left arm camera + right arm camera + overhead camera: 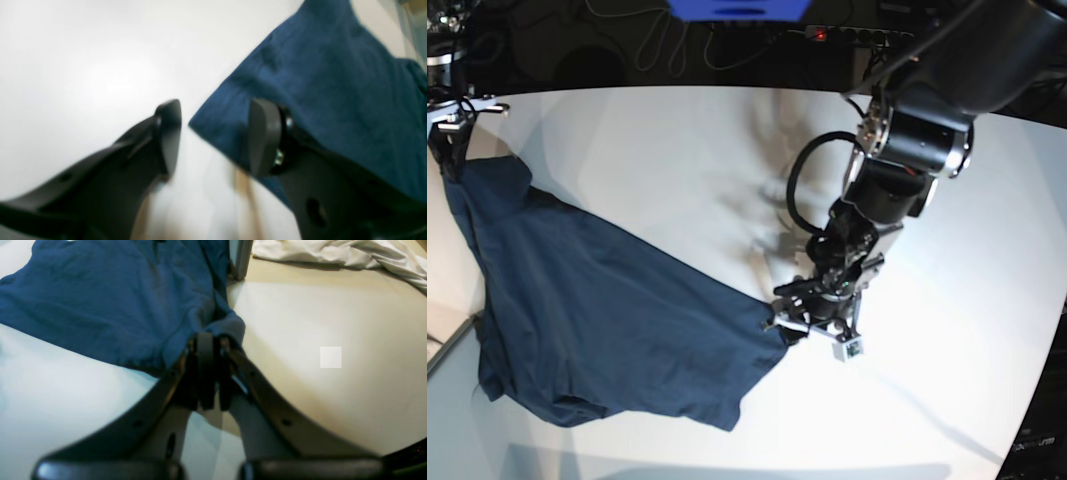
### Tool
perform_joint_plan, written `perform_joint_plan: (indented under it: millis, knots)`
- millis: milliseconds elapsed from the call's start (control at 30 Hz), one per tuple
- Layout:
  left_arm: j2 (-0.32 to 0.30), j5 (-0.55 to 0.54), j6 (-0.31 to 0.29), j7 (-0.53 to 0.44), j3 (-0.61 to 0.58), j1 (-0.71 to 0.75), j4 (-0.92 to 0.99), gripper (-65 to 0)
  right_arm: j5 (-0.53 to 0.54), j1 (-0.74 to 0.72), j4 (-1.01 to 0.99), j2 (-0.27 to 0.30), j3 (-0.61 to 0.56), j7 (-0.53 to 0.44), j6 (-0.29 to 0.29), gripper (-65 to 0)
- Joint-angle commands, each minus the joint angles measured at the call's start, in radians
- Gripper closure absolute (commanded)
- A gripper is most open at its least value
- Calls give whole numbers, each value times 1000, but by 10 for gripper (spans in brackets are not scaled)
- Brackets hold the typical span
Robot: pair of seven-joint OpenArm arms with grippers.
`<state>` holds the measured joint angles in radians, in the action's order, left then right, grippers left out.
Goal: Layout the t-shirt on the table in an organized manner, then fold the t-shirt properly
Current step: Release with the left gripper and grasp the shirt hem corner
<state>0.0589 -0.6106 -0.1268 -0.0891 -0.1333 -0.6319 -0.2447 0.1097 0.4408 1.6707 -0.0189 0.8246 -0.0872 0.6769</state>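
Base view shows us the t-shirt (597,320) spread across the white tabletop (677,150), filling the area from about 9 o'clock down to 6 o'clock, with one corner reaching out toward 3 o'clock. At that corner we see the left gripper (792,325), and its jaws sit right at the cloth's edge. In the left wrist view the left gripper (213,133) has its jaws spread wide, one fingertip (168,133) over bare tabletop (83,83) at 9 o'clock and the other in front of the blue cloth at 3 o'clock, with the pointed corner of the t-shirt (333,83) lying in the gap between them; we see no cloth clamped. At 10 o'clock in the base view the right gripper (452,125) meets the far upper corner of the shirt. The right wrist view shows the right gripper (208,346) with its jaws pressed together on a bunched fold of the t-shirt (110,300), the rest of the cloth trailing off toward 10 o'clock. A crumpled white cloth (350,255) lies at 1 o'clock there. We can read no label or writing on the shirt.
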Motion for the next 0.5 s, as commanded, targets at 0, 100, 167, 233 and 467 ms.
perform_joint_plan:
  millis: [0, 100, 167, 233, 467]
  knots:
    - [6, 1, -14, -25, -2, -35, -12, -316, 18, 2, 21, 10, 6, -30, 21, 0]
    - [6, 1, -14, -22, -2, -30, -11, -313, 18, 3, 21, 10, 6, -30, 21, 0]
    - [5, 2, -14, -21, -4, -29, -11, -312, 18, 5, 21, 10, 6, -29, 21, 0]
    - [5, 2, -14, -19, -4, -27, 2, -312, 18, 6, 21, 10, 6, -29, 21, 0]
    - [3, 30, -14, -25, -4, -29, 52, -217, 18, 10, 19, 10, 5, -27, 21, 0]
